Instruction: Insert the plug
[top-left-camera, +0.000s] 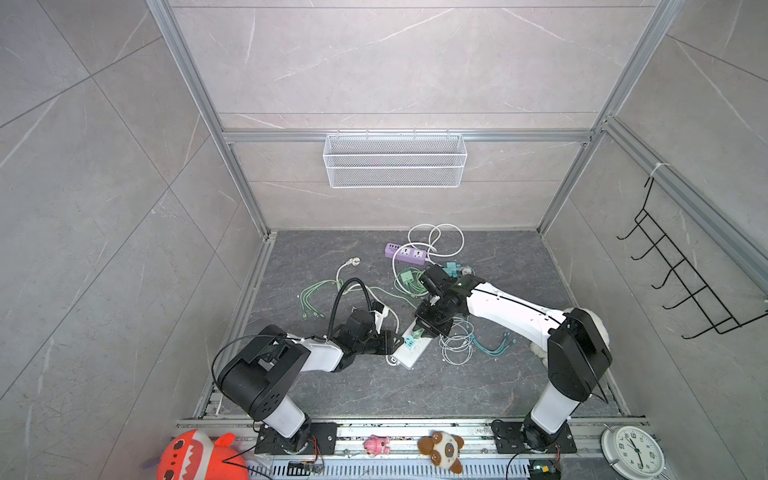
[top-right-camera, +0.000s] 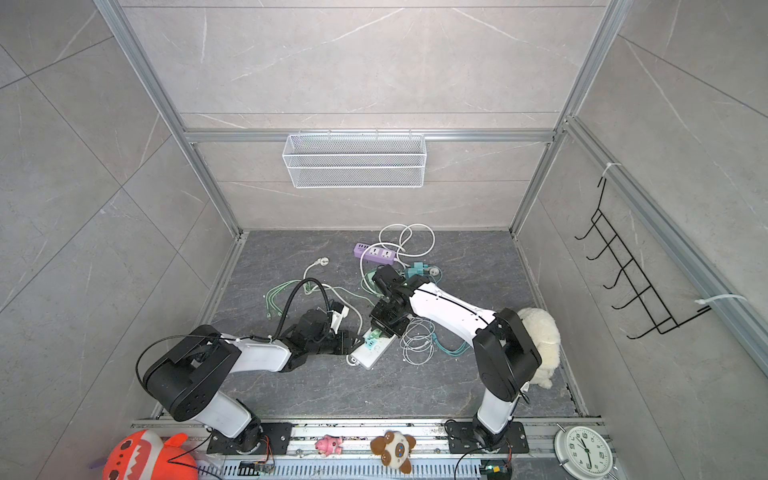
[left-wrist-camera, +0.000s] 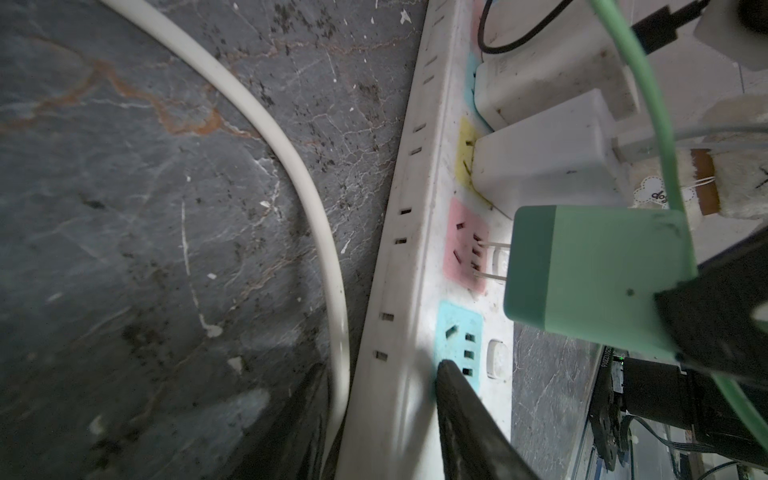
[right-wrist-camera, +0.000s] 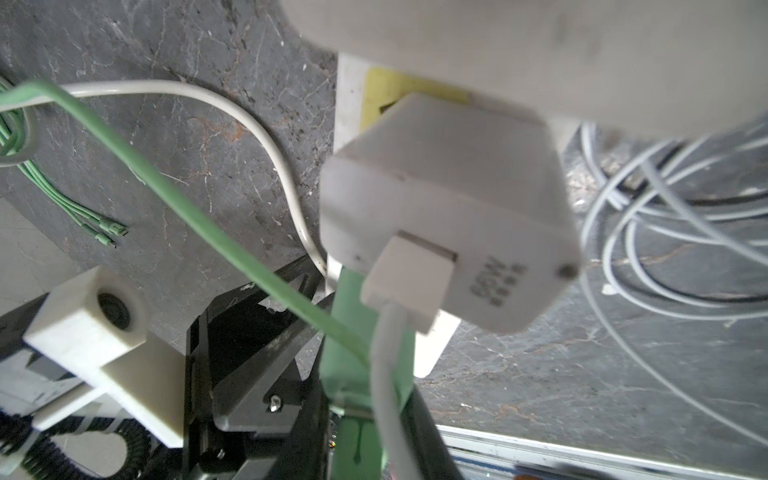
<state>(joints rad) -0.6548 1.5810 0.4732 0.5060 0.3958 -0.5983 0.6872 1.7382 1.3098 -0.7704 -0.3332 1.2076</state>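
**Operator:** What is the state of the right hand?

**Technician:** The right hand (top-left-camera: 420, 331) is clenched on the green plug (left-wrist-camera: 594, 274), with its fingers on the rear half of the plug body.

**Operator:** Where is the plug?

**Technician:** It is directly ahead of that hand's fingertips, over the white power strip (left-wrist-camera: 424, 187) on the bench (left-wrist-camera: 145, 208). Both prongs (left-wrist-camera: 492, 246) reach the slots of the pink socket (left-wrist-camera: 459, 220). Bare metal shows between the plug body and the socket face.

**Operator:** And the left hand?

**Technician:** The left hand (left-wrist-camera: 380, 386) grasps the end of the strip. One finger (left-wrist-camera: 465, 415) lies on the blue socket (left-wrist-camera: 457, 332). The white cord (left-wrist-camera: 291, 166) runs between the fingers.

**Operator:** What is next to the plug?

**Technician:** Beyond the plug from the left hand, a white charger (left-wrist-camera: 544, 158) occupies the yellow socket (left-wrist-camera: 464, 137).
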